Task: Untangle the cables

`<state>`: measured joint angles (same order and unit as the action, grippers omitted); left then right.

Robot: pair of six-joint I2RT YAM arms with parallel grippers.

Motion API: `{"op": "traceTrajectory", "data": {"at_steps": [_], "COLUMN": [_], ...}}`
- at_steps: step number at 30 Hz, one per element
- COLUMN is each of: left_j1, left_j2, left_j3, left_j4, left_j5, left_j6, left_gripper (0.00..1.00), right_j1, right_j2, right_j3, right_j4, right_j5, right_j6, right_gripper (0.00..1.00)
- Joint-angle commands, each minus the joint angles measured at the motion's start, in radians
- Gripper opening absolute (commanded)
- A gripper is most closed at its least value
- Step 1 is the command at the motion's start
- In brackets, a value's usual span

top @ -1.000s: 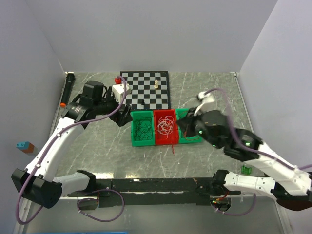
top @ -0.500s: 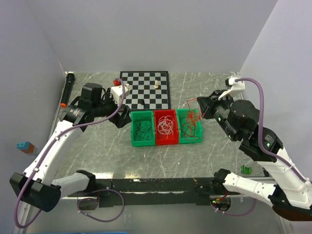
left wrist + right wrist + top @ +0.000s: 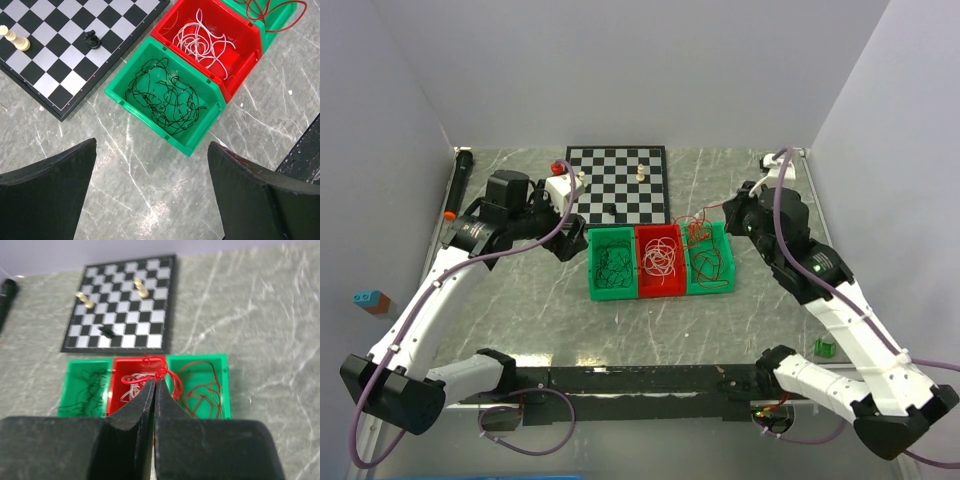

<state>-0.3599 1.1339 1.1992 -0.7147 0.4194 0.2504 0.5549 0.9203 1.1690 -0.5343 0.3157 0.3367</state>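
Note:
The cables lie sorted in three bins. Black cables (image 3: 162, 97) fill the left green bin (image 3: 595, 270). White cables (image 3: 202, 42) sit in the red bin (image 3: 660, 290). Red cables (image 3: 200, 387) lie in the right green bin (image 3: 725, 275). My right gripper (image 3: 155, 382) is shut on a bunch of red cable loops (image 3: 167, 371). It hangs above the back of the right bin, with the strand (image 3: 698, 228) trailing down into it. My left gripper (image 3: 152, 192) stands wide open over bare table, just left of the black-cable bin, with nothing between its fingers.
A chessboard (image 3: 620, 185) with a few pieces lies behind the bins. A black marker (image 3: 457, 180) rests along the left wall, and a small red object (image 3: 560, 166) sits at the board's left corner. A small green item (image 3: 825, 347) lies at the near right.
My right arm has swung back and to the right, carrying the red cable to above the right green bin. The left arm stayed put.

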Motion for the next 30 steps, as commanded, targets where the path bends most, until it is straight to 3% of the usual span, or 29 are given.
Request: {"op": "traceTrajectory", "data": {"at_steps": [1, 16, 22, 30], "left_j1": [0.006, 0.006, 0.006, 0.006], "left_j2": [-0.023, -0.025, -0.028, -0.031], "left_j3": [0.004, -0.016, -0.026, -0.032], "left_j4": [0.026, 0.041, 0.041, 0.061], "left_j5": [-0.016, -0.027, -0.028, -0.05], "left_j6": [0.021, 0.03, 0.026, 0.007], "left_gripper": [0.97, 0.97, 0.97, 0.97], "right_j1": [-0.079, -0.135, -0.135, -0.135], "right_j2": [0.017, 0.041, 0.136, 0.27], "right_j3": [-0.038, -0.173, -0.209, -0.247], "right_j4": [0.068, 0.115, 0.109, 0.094], "right_j5": [-0.07, -0.083, 0.011, 0.026], "right_j6": [0.056, 0.074, 0.094, 0.159], "right_gripper": [0.0, 0.0, 0.0, 0.0]}}
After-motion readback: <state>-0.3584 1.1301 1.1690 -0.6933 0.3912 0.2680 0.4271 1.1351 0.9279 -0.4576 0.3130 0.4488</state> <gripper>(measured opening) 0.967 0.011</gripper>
